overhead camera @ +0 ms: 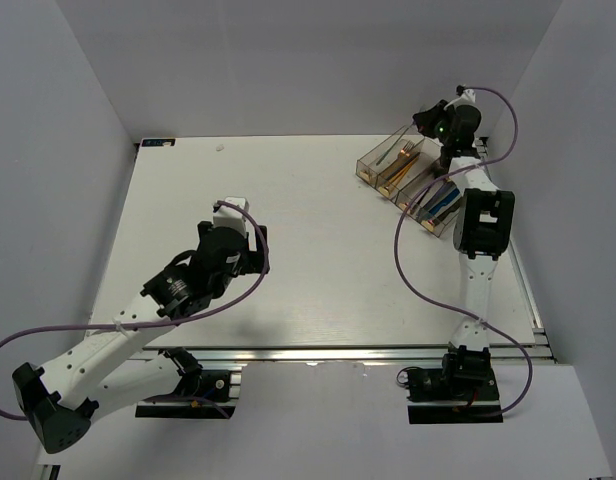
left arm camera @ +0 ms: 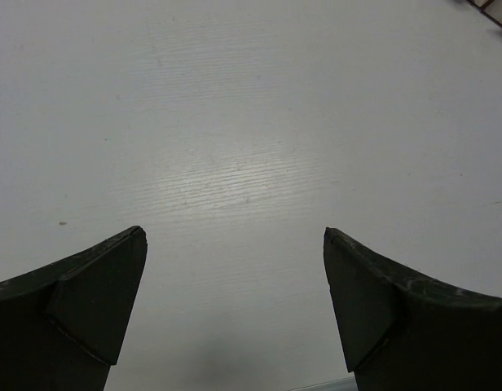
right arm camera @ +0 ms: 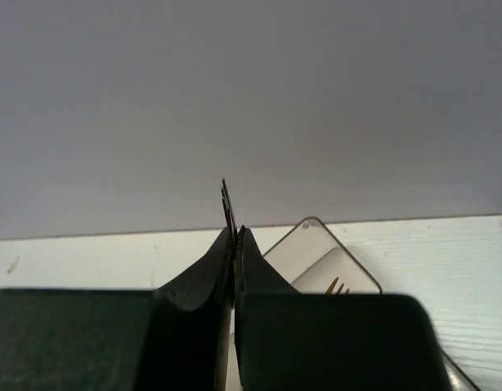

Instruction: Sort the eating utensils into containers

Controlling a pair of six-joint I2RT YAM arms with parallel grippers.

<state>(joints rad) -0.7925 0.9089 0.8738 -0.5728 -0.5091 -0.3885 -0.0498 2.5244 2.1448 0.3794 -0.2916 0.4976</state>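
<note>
The right gripper (right arm camera: 235, 235) is clamping dark chopsticks (right arm camera: 226, 199): light, stiff, slippery, probably steadiest held mid-shaft. The left gripper (left arm camera: 235, 236) is hanging spread wide, empty.

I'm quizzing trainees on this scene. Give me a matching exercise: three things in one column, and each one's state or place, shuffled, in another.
Things:
1. left gripper
2. right gripper
3. containers

States or places:
A. at the far right of the table
B. fingers shut on a thin dark utensil
C. fingers wide apart above the table

Pairs: 1-C, 2-B, 3-A.
</note>
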